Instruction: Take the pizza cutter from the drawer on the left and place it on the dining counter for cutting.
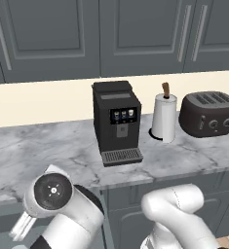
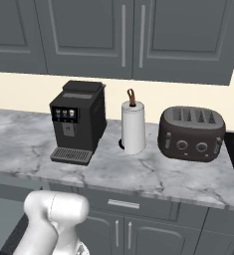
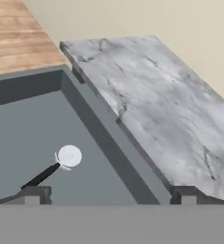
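Hand view, end effector (image 3: 108,194) spread wide, empty, over open drawer (image 3: 108,143), pizza cutter (image 3: 61,162) lying flat, clear of walls

Rendered home kitchen. Marble worktop (image 1: 33,146) with beige backsplash (image 1: 38,99), dark grey panelled wall cabinets (image 1: 135,34) above, base cabinets with silver bar handles (image 2: 123,203) below. On the worktop: coffee machine (image 1: 116,121), paper towel roll (image 1: 163,118), four-slot toaster (image 1: 208,114). Wood plank floor (image 3: 18,38) far beyond the jaws.
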Available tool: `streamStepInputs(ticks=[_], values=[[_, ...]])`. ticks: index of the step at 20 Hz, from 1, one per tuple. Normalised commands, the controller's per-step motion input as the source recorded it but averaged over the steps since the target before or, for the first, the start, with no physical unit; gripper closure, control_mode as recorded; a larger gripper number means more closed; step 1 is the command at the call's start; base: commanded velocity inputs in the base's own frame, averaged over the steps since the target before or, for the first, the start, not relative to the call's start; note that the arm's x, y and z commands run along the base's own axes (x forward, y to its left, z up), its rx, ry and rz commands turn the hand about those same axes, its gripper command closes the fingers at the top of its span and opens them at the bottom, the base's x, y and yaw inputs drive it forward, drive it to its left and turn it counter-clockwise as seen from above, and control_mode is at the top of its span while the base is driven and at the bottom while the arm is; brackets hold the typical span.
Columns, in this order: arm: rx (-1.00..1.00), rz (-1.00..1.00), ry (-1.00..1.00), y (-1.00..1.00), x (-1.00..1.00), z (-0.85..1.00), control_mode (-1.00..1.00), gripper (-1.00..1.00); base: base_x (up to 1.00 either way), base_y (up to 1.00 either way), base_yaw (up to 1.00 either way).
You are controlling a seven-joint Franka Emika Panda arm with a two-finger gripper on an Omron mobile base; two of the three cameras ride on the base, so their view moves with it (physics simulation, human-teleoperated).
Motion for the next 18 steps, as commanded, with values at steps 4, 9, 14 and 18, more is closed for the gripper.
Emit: streamStepInputs(ticks=[4, 9, 14, 18], values=[[-0.04, -0.03, 0.26, 0.06, 0.83, -0.93, -1.0, -1.0, 0.0, 0.0, 0.0], [-0.02, -0.25, 0.42, 0.59, 0.44, -0.69, -1.0, -1.0, 0.0, 0.0, 0.0], [-0.02, -0.43, 0.3, 0.7, 0.11, -0.38, -1.0, -1.0, 0.0, 0.0, 0.0], [-0.04, -0.45, 0.16, 0.54, 0.0, -0.24, -1.0, -1.0, 0.0, 0.0, 0.0]])
